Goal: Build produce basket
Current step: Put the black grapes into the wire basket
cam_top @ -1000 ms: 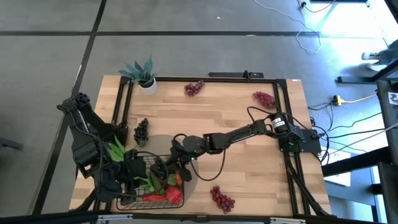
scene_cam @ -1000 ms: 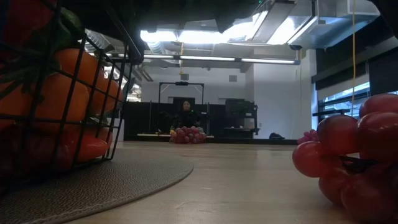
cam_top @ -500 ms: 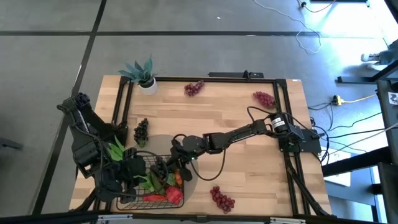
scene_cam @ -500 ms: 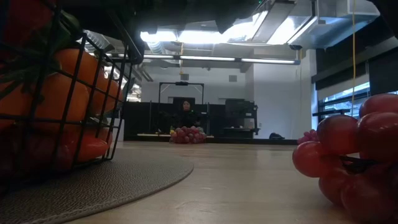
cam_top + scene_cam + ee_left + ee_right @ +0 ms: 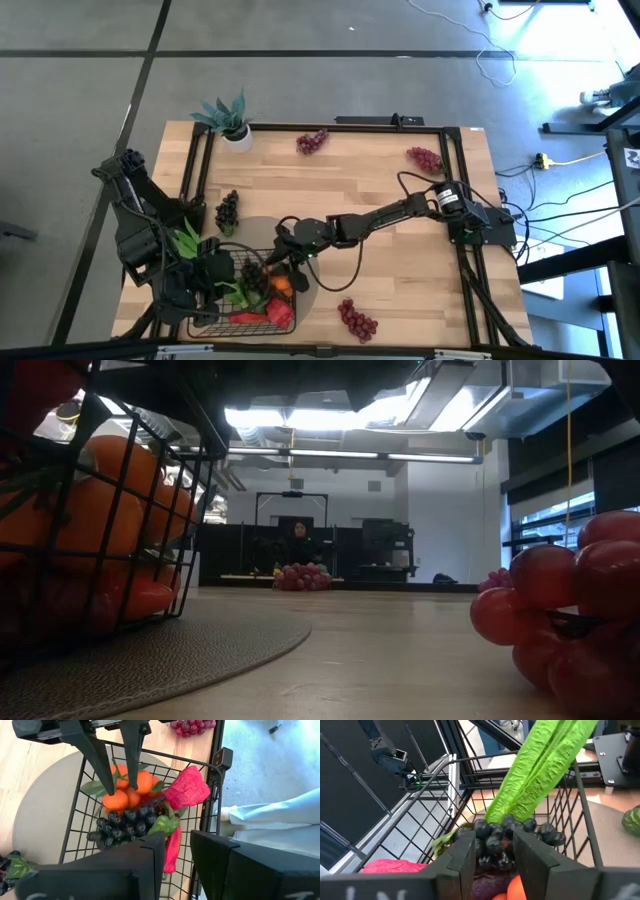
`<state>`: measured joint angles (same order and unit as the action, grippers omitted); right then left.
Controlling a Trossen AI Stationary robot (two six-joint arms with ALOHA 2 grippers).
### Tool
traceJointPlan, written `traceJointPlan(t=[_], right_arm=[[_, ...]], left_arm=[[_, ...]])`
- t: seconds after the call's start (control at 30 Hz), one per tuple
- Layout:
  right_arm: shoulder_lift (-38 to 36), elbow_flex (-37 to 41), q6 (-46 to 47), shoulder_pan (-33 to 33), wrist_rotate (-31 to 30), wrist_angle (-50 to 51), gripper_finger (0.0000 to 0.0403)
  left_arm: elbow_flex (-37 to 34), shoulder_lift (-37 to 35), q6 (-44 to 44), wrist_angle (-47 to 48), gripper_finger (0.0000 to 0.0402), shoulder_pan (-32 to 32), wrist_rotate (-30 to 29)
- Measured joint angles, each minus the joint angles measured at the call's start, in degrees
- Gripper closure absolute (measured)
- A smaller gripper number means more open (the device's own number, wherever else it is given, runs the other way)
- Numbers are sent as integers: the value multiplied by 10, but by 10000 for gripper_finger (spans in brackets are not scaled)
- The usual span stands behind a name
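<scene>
The basket (image 5: 243,292) sits on the grey round mat (image 5: 300,240) at the near left of the table (image 5: 400,260), and it is already crowded: tangerines (image 5: 131,790), a red pepper (image 5: 187,787), green leaves and a dark grape bunch (image 5: 122,822) lying in the middle. The right gripper (image 5: 272,268) reaches across from the far right and hangs over the basket's right rim; in the left wrist view its two fingers (image 5: 92,755) stand apart just above the tangerines, with nothing visibly pinched between them, and I judge it has let something go or is about to. The left gripper (image 5: 177,852) hangs over the basket's near left side, its jaws a narrow gap apart and empty. More produce lies loose on the table: a red grape bunch (image 5: 357,320) near the front edge, a dark bunch (image 5: 227,211) to the far left of the basket, and two more (image 5: 312,142) (image 5: 424,158) along the far edge by the potted plant (image 5: 230,120). What worries me is those open fingers so close to the wire: a fingertip could snag the mesh and drag the basket off the mat, or nudge the heaped tangerines over the side, and the two grippers so close over one basket could knock each other
</scene>
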<state>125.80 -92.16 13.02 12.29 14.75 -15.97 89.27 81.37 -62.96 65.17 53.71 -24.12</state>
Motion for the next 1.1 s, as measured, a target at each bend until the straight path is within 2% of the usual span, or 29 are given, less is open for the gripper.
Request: traceJointPlan(t=[0.2,0.37,0.6,0.7,0.9,1.0,1.1], right_arm=[[0,0,-47,-1,48,1,282],[-35,0,-94,1,49,56,282],[-132,0,-136,5,-70,225,282],[-174,0,-136,10,-126,271,282],[-243,0,-130,10,-163,346,282],[-273,0,-133,10,-187,387,282],[-302,0,-134,10,-214,439,282]], left_arm=[[0,0,-26,4,320,0,0],[0,0,-125,49,320,0,-10],[0,0,-292,152,320,-6,-98],[0,0,-336,184,320,-26,-114],[0,0,-355,228,320,-101,-107],[0,0,-337,229,320,-147,-103],[0,-1,-330,240,320,-200,-73]])
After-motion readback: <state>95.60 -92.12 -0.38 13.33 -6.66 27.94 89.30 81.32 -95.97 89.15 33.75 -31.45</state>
